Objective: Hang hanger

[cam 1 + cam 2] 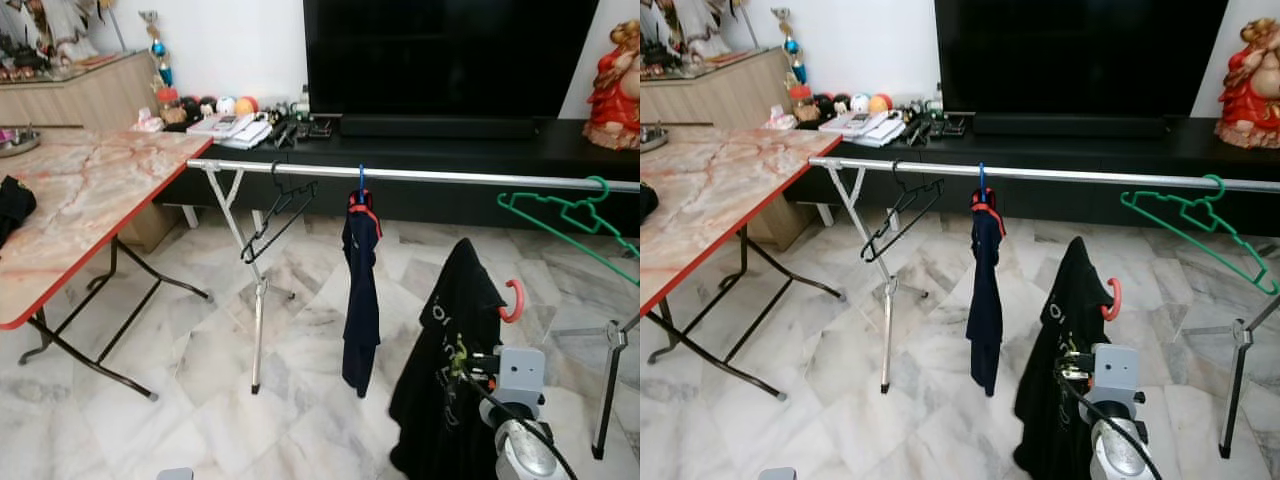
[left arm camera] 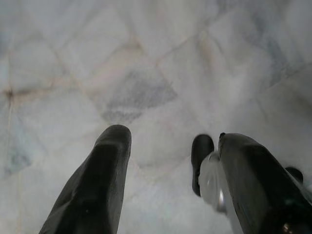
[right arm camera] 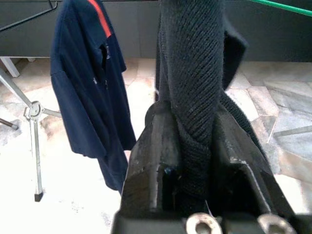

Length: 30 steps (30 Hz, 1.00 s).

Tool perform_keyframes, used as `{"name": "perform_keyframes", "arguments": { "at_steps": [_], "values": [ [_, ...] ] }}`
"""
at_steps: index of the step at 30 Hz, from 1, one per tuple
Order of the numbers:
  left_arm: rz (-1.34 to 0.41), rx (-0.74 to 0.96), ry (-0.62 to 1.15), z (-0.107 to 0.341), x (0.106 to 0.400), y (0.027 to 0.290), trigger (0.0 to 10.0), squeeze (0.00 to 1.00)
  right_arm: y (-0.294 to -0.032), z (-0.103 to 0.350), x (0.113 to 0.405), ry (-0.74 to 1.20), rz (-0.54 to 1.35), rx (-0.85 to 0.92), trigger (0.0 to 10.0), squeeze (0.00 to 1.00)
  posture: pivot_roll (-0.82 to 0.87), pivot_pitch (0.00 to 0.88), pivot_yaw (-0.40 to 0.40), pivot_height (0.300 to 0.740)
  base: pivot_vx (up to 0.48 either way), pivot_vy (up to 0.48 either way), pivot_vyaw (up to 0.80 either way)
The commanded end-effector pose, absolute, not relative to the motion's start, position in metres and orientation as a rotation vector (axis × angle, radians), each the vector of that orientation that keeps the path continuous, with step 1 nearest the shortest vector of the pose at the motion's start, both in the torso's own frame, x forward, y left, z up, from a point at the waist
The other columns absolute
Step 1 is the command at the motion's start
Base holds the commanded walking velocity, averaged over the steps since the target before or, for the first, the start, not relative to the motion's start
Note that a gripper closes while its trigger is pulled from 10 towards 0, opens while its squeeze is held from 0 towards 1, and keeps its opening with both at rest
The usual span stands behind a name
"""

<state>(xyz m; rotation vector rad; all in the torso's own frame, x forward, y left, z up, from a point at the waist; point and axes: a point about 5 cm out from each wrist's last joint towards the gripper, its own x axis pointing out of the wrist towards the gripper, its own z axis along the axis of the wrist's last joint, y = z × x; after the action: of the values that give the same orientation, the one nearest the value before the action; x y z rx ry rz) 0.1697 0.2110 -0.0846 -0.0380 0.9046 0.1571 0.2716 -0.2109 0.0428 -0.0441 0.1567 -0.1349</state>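
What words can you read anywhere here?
None can be read.
Black shirt: pale letters and a green print run down its front, too small and creased to read.
Books on the TV bench: covers too small to read.
Navy shirt: a small pale mark on the chest, not readable.

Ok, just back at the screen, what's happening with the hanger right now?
The right gripper is shut on a black garment on a red hanger, held below the silver rail, not yet hooked on. Already on the rail hang an empty black hanger, a navy shirt and a green hanger. The left gripper is open, pointing at the floor.
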Motion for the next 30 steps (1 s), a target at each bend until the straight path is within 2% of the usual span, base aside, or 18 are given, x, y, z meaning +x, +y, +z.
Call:
{"name": "perform_keyframes", "arguments": {
  "at_steps": [1,19,30],
  "values": [
    [0.175,-0.037,0.938,-0.088,0.161,0.218,10.0,0.0,-0.204,0.053,0.28,0.101,-0.113,-0.048,10.0,0.0,0.03,0.028,0.037,0.74,0.0,0.472,0.0],
    [0.188,-0.039,1.002,-0.094,0.138,0.228,10.0,0.0,-0.205,0.054,0.283,0.108,-0.116,-0.061,10.0,0.0,0.03,0.046,0.036,0.74,0.0,0.401,0.0],
    [0.167,-0.021,1.006,-0.097,0.131,0.226,10.0,0.0,-0.207,0.053,0.281,0.107,-0.132,-0.063,10.0,0.0,0.04,0.05,0.039,0.74,0.0,0.0,0.0]
  ]
}}
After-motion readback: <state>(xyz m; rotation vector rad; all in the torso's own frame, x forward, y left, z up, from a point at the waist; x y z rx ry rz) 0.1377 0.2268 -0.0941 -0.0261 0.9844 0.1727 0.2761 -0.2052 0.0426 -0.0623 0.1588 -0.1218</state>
